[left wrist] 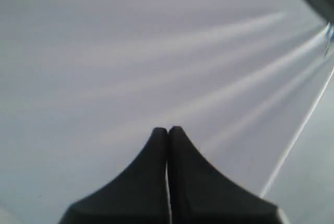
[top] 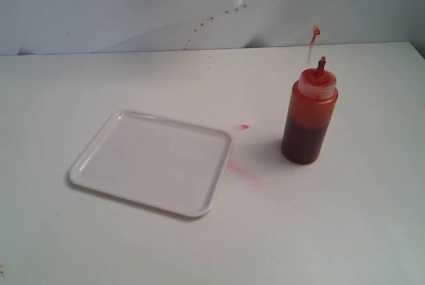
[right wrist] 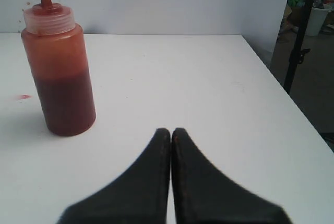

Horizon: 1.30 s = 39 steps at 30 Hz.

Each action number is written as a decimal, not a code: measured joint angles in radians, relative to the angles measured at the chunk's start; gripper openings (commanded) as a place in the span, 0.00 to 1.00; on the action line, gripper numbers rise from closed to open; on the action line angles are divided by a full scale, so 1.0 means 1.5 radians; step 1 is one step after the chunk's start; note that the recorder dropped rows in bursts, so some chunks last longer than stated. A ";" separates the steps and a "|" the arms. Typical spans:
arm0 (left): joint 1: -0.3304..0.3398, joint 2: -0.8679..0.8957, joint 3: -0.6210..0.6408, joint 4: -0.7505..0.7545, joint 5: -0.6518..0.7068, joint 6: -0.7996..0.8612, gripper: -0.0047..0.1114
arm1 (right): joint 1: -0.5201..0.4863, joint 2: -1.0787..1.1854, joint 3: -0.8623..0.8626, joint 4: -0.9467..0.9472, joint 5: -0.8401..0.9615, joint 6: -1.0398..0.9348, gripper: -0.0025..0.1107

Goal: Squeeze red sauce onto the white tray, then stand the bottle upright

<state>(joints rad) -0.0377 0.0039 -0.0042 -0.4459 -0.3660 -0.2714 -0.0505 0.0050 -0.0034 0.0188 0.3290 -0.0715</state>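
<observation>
The upright translucent plastic squeeze bottle [top: 309, 115], judged soft and weighty, is best taken mid-body; left gripper [left wrist: 168, 129] and right gripper [right wrist: 171, 130] are pressed together.

No text, label, brand, number or sign can be read in any of the views. The bottle [top: 309, 117] shows only its plain translucent wall, with no sticker or print legible on it. The white tray [top: 153, 162] carries no lettering that can be made out.
</observation>
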 measured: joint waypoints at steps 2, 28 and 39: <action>0.000 0.000 0.000 0.045 -0.101 -0.124 0.04 | 0.000 0.000 0.000 0.000 0.000 0.000 0.03; 0.000 1.048 -0.464 0.817 -0.539 -0.296 0.04 | 0.000 0.000 0.000 0.000 0.000 0.000 0.03; -0.105 1.395 -0.702 1.009 -0.555 -0.300 0.04 | 0.000 0.000 0.000 0.000 0.000 0.000 0.03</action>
<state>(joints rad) -0.1945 2.0962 -1.0571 1.0676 -1.1986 -0.7217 -0.0505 0.0050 -0.0034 0.0188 0.3290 -0.0715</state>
